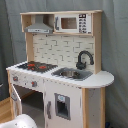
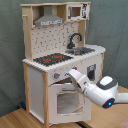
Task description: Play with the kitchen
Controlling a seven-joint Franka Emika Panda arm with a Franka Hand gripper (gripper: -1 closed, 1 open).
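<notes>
Arm at the oven front, grip unclear

We see the gripper (image 2: 71, 74) in front of, but short of, the knob panel of the kitchen (image 2: 60, 35), which stands against the curtain; whether it is clenched, we cannot tell. Pushing hard may tip the kitchen or swing the oven door (image 2: 67, 100).

A big grey cloth curtain (image 1: 114, 60) hangs at the back in both exterior views. Down below is a light brown wooden floor (image 2: 20, 120), seen in both exterior views too.
</notes>
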